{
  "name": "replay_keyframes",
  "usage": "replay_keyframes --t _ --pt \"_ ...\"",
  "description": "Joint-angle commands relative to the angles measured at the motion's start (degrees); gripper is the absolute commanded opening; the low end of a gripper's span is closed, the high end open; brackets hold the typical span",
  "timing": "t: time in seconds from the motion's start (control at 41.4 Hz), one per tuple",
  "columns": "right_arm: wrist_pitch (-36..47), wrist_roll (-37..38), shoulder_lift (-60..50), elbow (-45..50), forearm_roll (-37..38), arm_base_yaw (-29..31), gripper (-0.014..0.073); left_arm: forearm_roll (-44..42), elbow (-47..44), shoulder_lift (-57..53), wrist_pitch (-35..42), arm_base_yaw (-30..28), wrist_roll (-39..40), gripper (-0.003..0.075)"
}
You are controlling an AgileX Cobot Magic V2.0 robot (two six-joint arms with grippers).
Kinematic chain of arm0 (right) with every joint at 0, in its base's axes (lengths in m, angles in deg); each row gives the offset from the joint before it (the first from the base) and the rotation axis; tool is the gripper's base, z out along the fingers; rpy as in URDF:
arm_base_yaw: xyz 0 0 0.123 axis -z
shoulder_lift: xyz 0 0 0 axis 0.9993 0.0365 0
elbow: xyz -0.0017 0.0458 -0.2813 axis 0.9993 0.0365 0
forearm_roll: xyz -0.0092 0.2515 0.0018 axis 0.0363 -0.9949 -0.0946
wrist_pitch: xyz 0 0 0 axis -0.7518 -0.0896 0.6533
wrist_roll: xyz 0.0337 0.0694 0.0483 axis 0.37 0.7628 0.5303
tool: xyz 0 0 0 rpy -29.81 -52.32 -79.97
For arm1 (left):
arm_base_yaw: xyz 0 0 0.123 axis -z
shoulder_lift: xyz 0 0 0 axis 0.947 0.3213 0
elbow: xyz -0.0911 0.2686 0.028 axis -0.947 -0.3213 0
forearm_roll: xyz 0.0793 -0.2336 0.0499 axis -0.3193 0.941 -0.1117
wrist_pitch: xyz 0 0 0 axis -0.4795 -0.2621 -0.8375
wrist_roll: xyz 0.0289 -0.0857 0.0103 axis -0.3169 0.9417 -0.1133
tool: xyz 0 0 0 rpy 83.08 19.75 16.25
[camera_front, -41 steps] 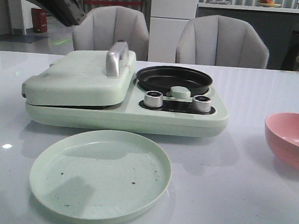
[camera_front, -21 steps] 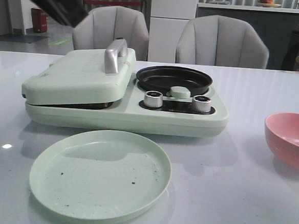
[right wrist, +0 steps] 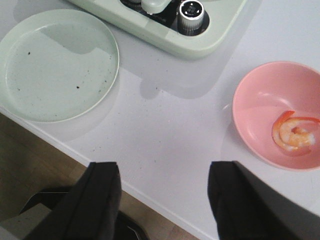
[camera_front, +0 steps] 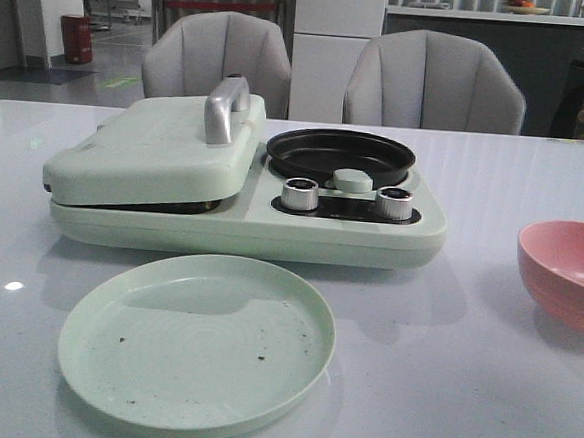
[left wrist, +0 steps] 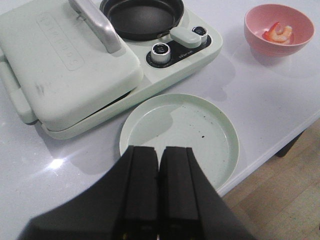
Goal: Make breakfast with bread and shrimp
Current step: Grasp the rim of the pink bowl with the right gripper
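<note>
Matte black, blocky claw fingers.

One green breakfast maker sits mid-frame, with two silver knobs and one black pan. One green plate lies lower centre, one pink bowl at right holds one shrimp. Two chairs stand behind.

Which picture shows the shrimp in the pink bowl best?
The right wrist view: it looks straight down into the pink bowl, so the curled shrimp is big and clear. The left wrist view shows it smaller and farther off. The front view shows only the bowl's side, not the shrimp.
</note>
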Motion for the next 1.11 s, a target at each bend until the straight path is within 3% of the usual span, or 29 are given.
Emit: replay_keyframes --t 0.0,0.193,0.531,0.676,1.087 --pt "5.47 -0.05 -0.29 -1.42 0.04 0.00 0.0498 0.42 1.04 -1.33 5.06 0.04 0.68 0.0101" --pt "5.74 0.37 3.09 -2.28 3.56 1.36 0.0498 0.42 1.00 -1.11 6.00 0.04 0.68 0.0101" --pt "-1.88 0.91 19.56 -12.12 0.80 25.35 0.0498 0.42 1.00 -1.11 6.74 0.04 0.68 0.0101" --pt "-1.44 0.15 26.93 -15.79 0.54 31.75 0.0498 0.42 1.00 -1.11 6.74 0.04 0.68 0.0101" --pt "1.53 -3.54 46.24 -25.88 1.44 32.87 0.0498 0.42 1.00 -1.11 6.74 0.04 0.68 0.0101"
